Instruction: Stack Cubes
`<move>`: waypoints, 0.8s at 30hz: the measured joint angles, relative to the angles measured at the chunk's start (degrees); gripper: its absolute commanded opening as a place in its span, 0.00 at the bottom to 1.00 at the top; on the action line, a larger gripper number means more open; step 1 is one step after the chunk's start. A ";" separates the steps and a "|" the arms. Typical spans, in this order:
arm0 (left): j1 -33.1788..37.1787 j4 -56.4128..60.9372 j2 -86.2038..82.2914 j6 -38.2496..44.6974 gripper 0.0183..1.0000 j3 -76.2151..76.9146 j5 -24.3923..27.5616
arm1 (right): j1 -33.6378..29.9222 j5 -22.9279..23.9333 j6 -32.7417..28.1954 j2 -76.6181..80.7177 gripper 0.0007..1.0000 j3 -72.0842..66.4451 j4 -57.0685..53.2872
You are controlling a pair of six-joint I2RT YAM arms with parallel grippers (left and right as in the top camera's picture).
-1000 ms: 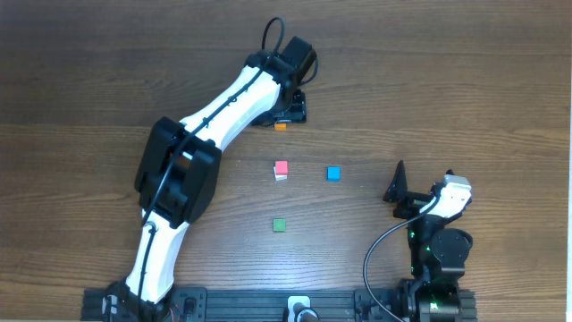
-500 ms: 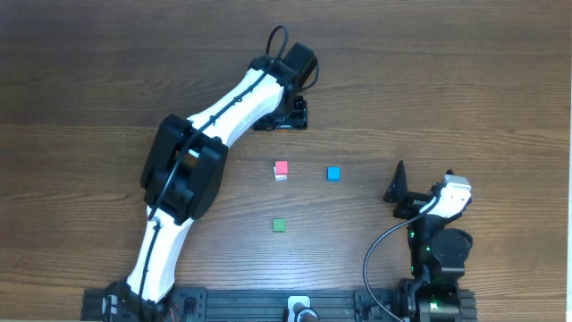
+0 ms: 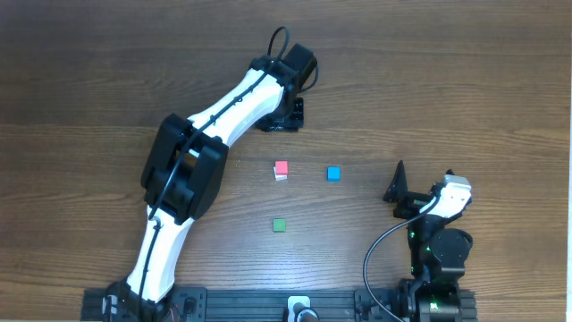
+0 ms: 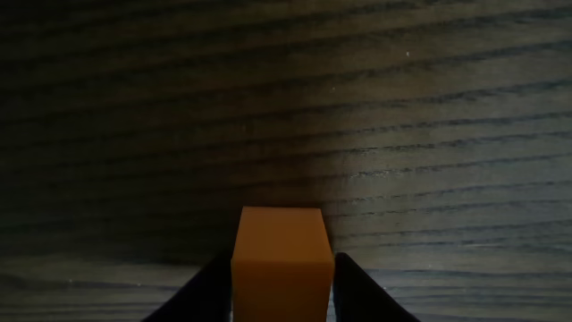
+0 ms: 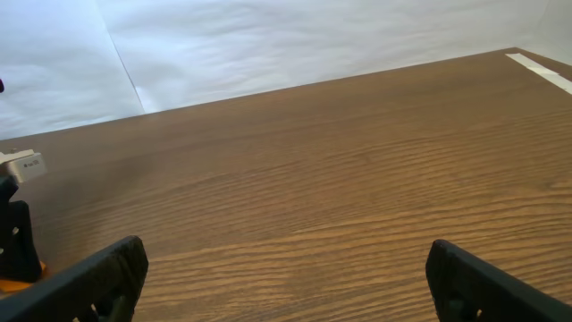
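Note:
In the left wrist view an orange cube (image 4: 279,258) sits between my left gripper's fingers (image 4: 211,288), which are closing in on both its sides just above the wooden table. From above, the left gripper (image 3: 282,119) is at the far middle of the table and covers that cube. A pink cube (image 3: 281,167) with a white edge beside it, a blue cube (image 3: 333,173) and a green cube (image 3: 279,225) lie apart near the table's middle. My right gripper (image 3: 399,190) rests at the right, open (image 5: 286,255) with nothing between its fingers.
The wooden table (image 3: 465,80) is bare at the far right and the left. In the right wrist view the left arm's gripper (image 5: 16,237) stands far off, with a sliver of orange (image 5: 12,286) under it.
The left gripper has come down over the orange cube, which showed beside it from above a second ago, and its fingers have drawn in around it. The right arm has stayed still.

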 measured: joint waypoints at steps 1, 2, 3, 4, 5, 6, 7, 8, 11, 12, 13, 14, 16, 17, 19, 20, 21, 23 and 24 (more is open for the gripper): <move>0.00 0.02 0.00 0.02 0.31 0.00 0.00 | 0.00 -0.02 0.00 0.00 0.99 0.00 0.00; 0.00 0.07 0.00 0.00 0.30 0.00 -0.02 | 0.00 -0.02 0.00 0.00 0.99 0.00 0.00; 0.00 0.20 0.00 0.02 0.30 0.00 0.00 | 0.00 0.00 0.02 0.00 0.99 0.00 0.00; 0.00 0.24 0.00 0.02 0.30 0.00 -0.02 | 0.00 0.00 0.02 0.00 0.99 0.00 0.00; 0.00 0.24 0.00 0.02 0.29 0.00 -0.02 | 0.00 0.00 -0.02 0.00 0.99 0.00 0.00; 0.00 0.24 0.00 0.00 0.28 0.00 -0.02 | 0.00 0.00 0.02 0.00 0.99 0.00 0.00; 0.00 0.24 0.00 0.02 0.26 0.00 -0.02 | 0.00 0.00 0.02 0.00 0.99 0.00 0.00; 0.00 0.26 0.00 0.00 0.24 0.00 -0.04 | 0.00 0.00 0.00 0.00 0.99 0.00 0.00; 0.00 0.37 0.00 0.04 0.17 0.00 -0.04 | 0.00 -0.02 0.02 0.00 0.99 0.00 0.00; 0.00 0.39 0.00 0.15 0.15 0.00 -0.02 | 0.00 0.00 0.02 0.00 0.99 0.00 0.00; 0.00 0.42 0.00 0.17 0.15 0.00 -0.04 | 0.00 -0.02 0.00 0.00 0.99 0.00 0.00; 0.00 0.37 0.00 0.07 0.14 0.00 -0.04 | 0.00 0.00 0.02 0.00 0.99 0.00 0.00; 0.00 0.07 0.00 0.04 0.11 0.00 -0.04 | 0.00 0.00 -0.02 0.00 0.99 0.00 0.00; 0.00 -0.20 0.00 0.04 0.10 0.00 -0.04 | 0.00 0.00 0.00 0.00 0.99 0.00 0.00; 0.00 -0.90 -0.09 0.02 0.07 0.00 -0.04 | 0.00 -0.02 -0.02 0.00 0.99 0.00 0.00; 0.00 -1.46 -0.20 -0.02 0.06 -0.02 -0.04 | 0.00 0.00 -0.02 0.00 0.99 0.00 0.00; 0.00 -2.08 -0.50 -0.22 0.05 -0.11 -0.04 | 0.00 0.00 -0.04 0.00 0.99 0.00 0.00; 0.00 -3.93 -1.81 -0.74 0.04 -0.39 -0.04 | 0.00 -0.02 0.00 0.00 0.99 0.00 0.00; -0.02 -4.76 -2.93 -1.11 0.03 -0.55 -0.04 | 0.00 -0.02 0.02 0.00 0.99 0.00 0.00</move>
